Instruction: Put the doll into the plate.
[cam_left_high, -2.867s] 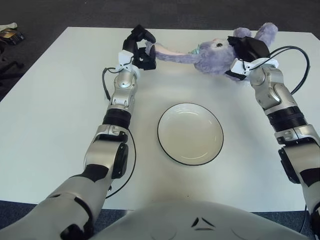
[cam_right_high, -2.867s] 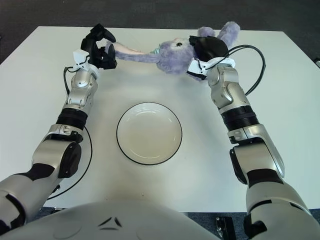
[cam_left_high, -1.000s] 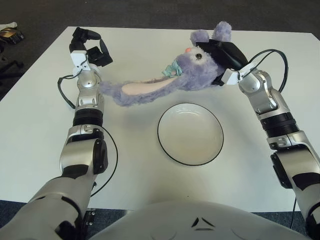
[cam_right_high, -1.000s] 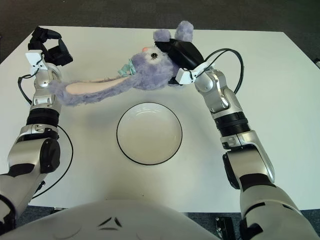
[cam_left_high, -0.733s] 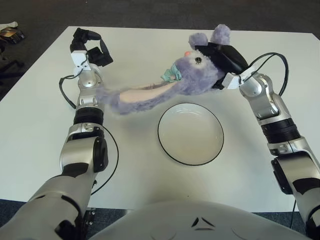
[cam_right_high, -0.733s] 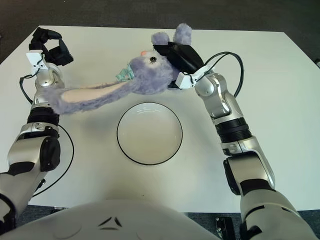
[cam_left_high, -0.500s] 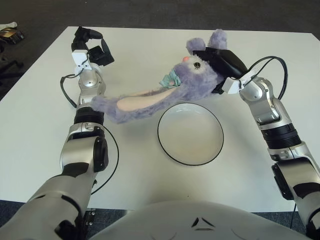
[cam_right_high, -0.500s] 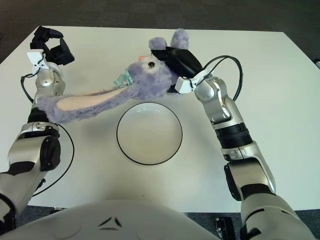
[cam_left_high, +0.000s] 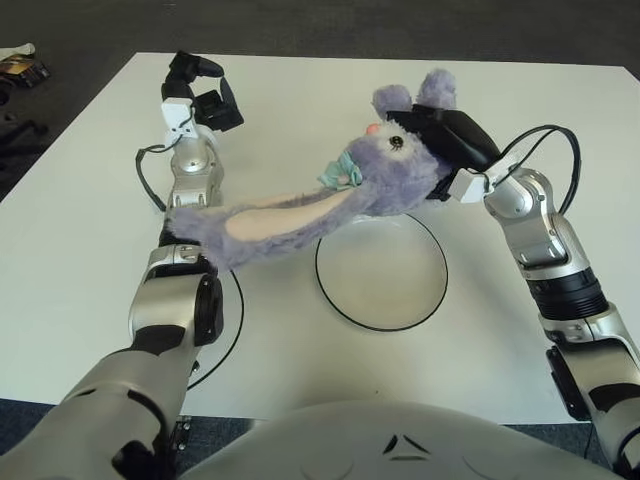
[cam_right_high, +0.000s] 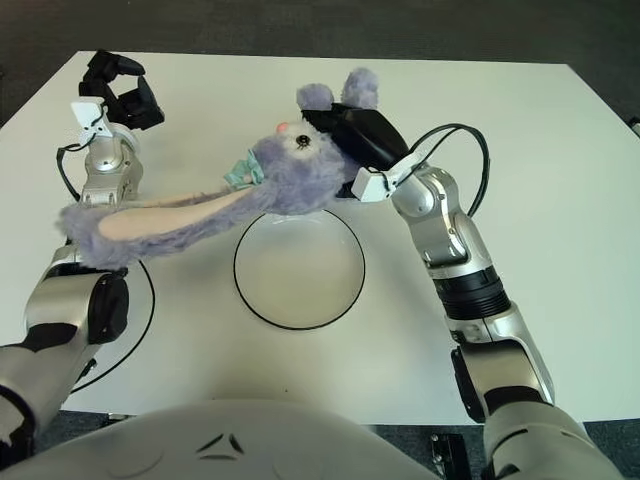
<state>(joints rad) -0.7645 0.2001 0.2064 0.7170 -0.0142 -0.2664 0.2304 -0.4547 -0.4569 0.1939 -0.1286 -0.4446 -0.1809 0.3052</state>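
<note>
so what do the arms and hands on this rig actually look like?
Silver-grey metal arm segments with black ribbed joint bands. Left hand and right hand are black, each on a white wrist bracket. A thin black cable loops off each forearm.

Far rim of plate (cam_left_high: 381, 270) behind doll (cam_left_high: 330, 195); dark floor object (cam_left_high: 20, 68) cut off.

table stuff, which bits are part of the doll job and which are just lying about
Part of the job:
- doll, purple plush with a long ear, held over the far rim of the plate
- plate, white with dark rim, nothing in it
- right hand, gripping the doll's body
- left hand, raised at far left, holding nothing

Lying about:
- dark clutter on the floor, far left
</note>
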